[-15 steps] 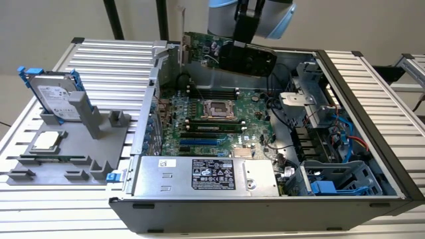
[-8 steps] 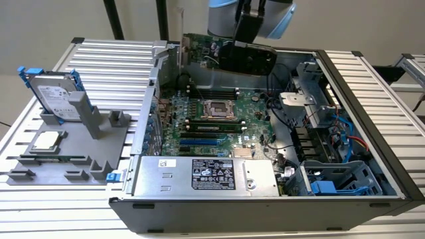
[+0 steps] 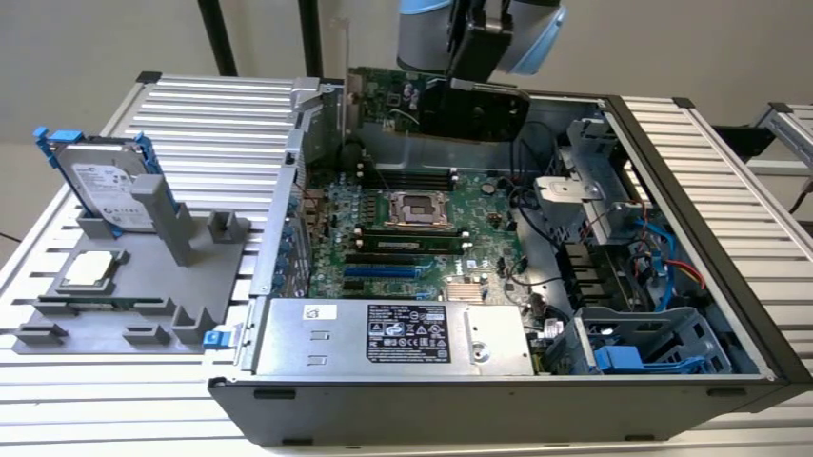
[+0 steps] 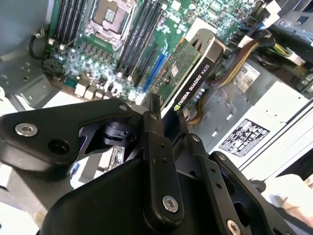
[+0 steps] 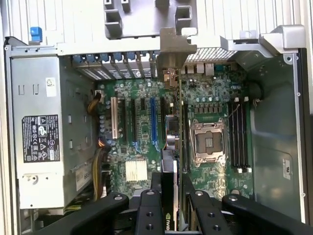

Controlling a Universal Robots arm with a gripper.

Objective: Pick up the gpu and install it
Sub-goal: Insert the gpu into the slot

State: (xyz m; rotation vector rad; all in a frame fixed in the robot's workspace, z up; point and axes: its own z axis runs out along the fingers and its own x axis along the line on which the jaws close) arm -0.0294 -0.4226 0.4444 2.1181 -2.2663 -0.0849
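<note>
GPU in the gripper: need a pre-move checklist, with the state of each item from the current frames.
1. Grip: the gripper is shut on the gpu, which is clamped in both wrist views. ok.
2. Orientation: the card stands on edge, parallel to the blue slot in the first wrist view. ok.
3. Bracket end points at the case's rear wall. ok.
4. Blue slot is bare, with nothing plugged in. ok.
5. Card lined up over that slot: cannot tell.
6. Seated: not ok. In the exterior view the card hangs above the motherboard.
</note>
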